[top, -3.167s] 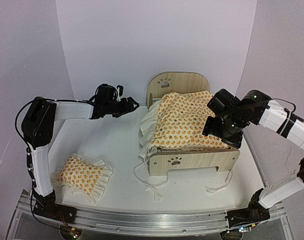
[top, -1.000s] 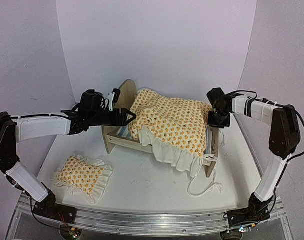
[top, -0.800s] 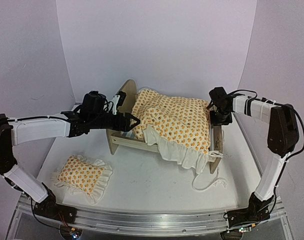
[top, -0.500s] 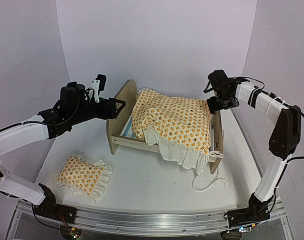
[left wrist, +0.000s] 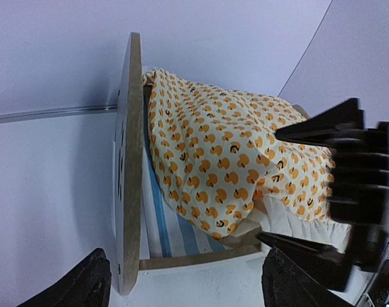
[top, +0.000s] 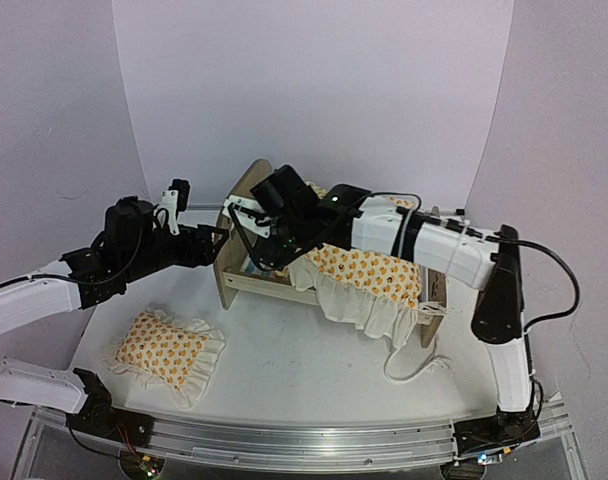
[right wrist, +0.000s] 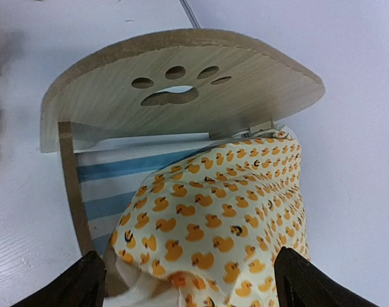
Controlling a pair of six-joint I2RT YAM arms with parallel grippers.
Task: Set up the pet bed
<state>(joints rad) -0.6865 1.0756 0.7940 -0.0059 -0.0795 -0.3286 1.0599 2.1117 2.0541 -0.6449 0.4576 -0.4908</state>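
The light plywood pet bed (top: 256, 283) stood mid-way across the white table (top: 284, 370), long axis left to right, rounded headboard (left wrist: 129, 160) leftward. Inside lay a blue-and-white striped mattress (right wrist: 111, 171), mostly under an orange duck-print ruffled blanket (top: 369, 268). The left gripper (left wrist: 188, 288) beside the headboard and the right gripper (right wrist: 194, 288) over the head end both gaped wide, holding nothing.
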